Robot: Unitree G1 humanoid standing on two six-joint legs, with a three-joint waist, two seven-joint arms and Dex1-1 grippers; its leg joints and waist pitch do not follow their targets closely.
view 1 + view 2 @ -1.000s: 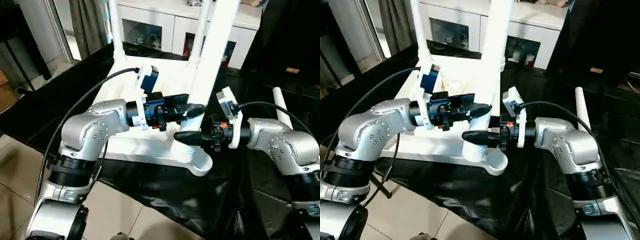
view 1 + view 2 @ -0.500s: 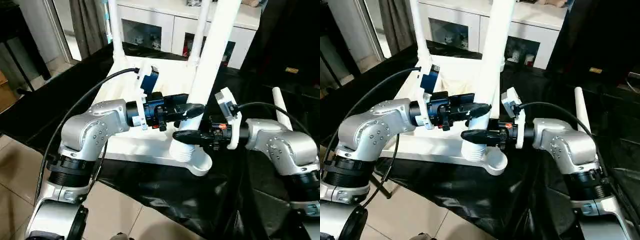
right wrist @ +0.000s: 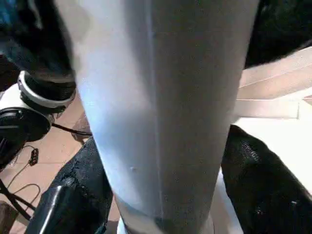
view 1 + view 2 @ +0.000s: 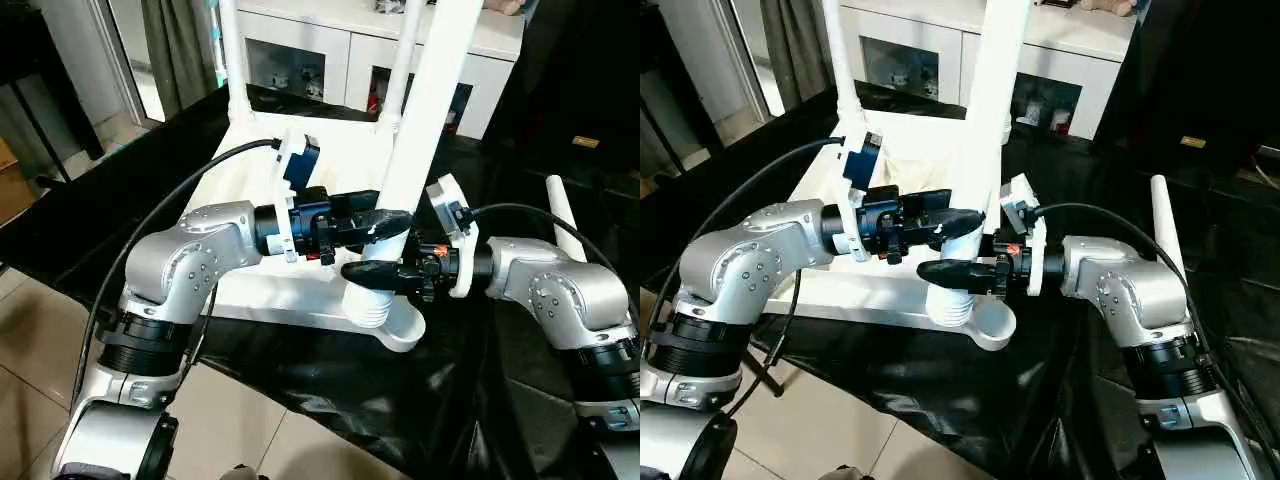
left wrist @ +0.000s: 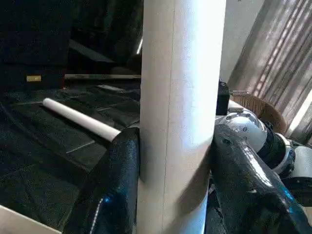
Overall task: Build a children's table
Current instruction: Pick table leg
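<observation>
Here the robot is seating a third leg into the near corner socket (image 4: 395,325) of the upturned table top (image 4: 300,290).

The upright leg (image 4: 415,120) is standing between both pincers, long axis near vertical: the left gripper (image 4: 392,222) is clamping it, the right gripper (image 4: 362,272) is bracketing it lower, just above the threaded foot, grip uncertain. Four legs counted: two standing in the far corners (image 4: 232,60), this one, and one spare leg (image 4: 563,212) lying on the black cloth (image 4: 330,390), nearer the right arm.
</observation>
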